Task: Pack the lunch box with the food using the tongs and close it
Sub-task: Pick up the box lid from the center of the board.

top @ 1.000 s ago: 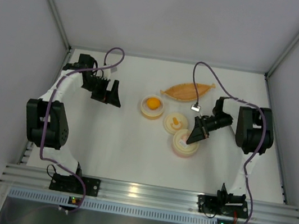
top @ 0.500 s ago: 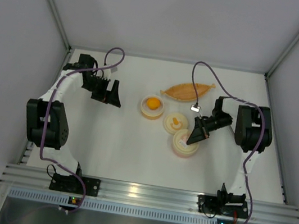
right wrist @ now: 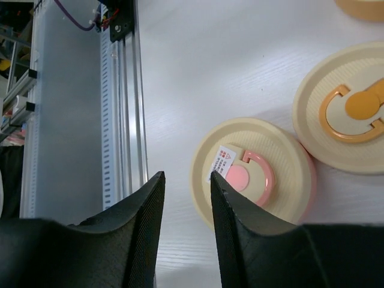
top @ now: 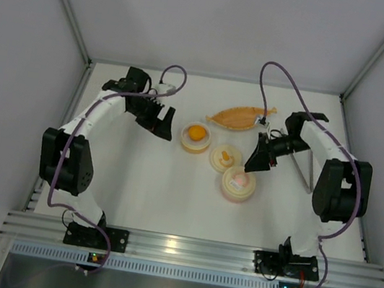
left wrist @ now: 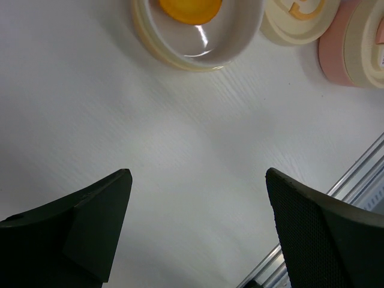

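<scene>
A round yellow-orange food lump (top: 195, 131) (left wrist: 189, 7) lies in an open cream lunch box bowl (top: 194, 146) (left wrist: 198, 51). My left gripper (top: 164, 126) (left wrist: 198, 174) stands wide open just left of that bowl, with only bare table between its fingers. A cream lid with an orange handle (top: 224, 156) (right wrist: 345, 108) lies right of the bowl. In front of it stands a pink round box with a cream, pink-handled lid (top: 237, 183) (right wrist: 252, 174). My right gripper (top: 253, 162) (right wrist: 186, 177) hovers at that box's back right edge, open a narrow gap and empty. The tongs are on the table under my right forearm.
A long orange leaf-shaped dish (top: 239, 116) lies behind the boxes. The grey tongs show on the table under the right forearm. The aluminium rail (top: 190, 247) (right wrist: 123, 108) runs along the near edge. Grey walls close in both sides.
The right gripper has gone from shut to a narrow opening and drawn back a little from the pink-handled lid. The left gripper has swung right, closer to the bowl. The right arm has reached further back.
</scene>
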{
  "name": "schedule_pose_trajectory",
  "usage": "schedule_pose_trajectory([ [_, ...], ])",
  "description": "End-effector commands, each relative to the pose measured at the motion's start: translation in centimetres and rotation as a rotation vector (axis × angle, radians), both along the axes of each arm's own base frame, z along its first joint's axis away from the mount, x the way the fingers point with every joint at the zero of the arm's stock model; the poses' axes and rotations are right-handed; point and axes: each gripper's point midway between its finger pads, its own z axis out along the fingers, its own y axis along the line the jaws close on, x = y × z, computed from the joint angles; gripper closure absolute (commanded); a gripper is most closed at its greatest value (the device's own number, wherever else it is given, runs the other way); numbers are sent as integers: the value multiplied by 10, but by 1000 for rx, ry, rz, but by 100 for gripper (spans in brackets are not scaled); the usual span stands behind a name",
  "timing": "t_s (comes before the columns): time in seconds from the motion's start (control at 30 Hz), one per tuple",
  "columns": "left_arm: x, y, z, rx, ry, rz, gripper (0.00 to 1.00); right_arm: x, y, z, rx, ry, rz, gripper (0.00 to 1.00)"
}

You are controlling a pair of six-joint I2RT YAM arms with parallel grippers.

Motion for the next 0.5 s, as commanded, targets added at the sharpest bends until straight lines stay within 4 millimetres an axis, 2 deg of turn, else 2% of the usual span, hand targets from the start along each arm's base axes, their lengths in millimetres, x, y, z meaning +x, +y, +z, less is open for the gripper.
schedule_pose_trajectory([
  [0.0, 15, -34, 41, 43, -214, -81, 2, -10, 3, 38, 86, 6, -30, 63],
  [0.03, 16, -42, 41, 55, -224, -99, 2, -10, 1, 40, 86, 10, -49, 61],
  [0.07, 20, -46, 34, 93, -221, -102, 2, -1, 0, 37, 81, -22, -70, 59],
  [0.1, 20, -66, 39, 100, -247, -135, 2, 1, -2, 35, 54, 13, -107, 58],
  [0.13, 21, -75, 39, 111, -252, -147, 2, 0, -7, 32, 40, 8, -134, 58],
  [0.17, 23, -84, 37, 121, -257, -153, 3, 4, -10, 29, 21, 1, -160, 58],
  [0.2, 25, -103, 32, 140, -260, -165, 4, 15, -14, 22, -11, -22, -201, 58],
  [0.27, 26, -122, 27, 154, -256, -167, 6, 21, -23, 19, -38, -36, -263, 58],
  [0.3, 27, -135, 11, 181, -234, -175, 7, 27, -24, 18, -50, -44, -293, 58],
  [0.33, 35, -146, 19, 163, -248, -166, 9, 33, -39, 18, -53, -51, -358, 57],
  [0.4, 36, -167, 15, 117, -200, -176, 16, 39, -49, 18, -63, -48, -420, 57],
  [0.43, 38, -175, -2, 126, -163, -181, 18, 44, -60, 20, -64, -69, -460, 56],
  [0.47, 46, -187, 9, 107, -198, -185, 20, 46, -66, 21, -67, -74, -480, 56],
])
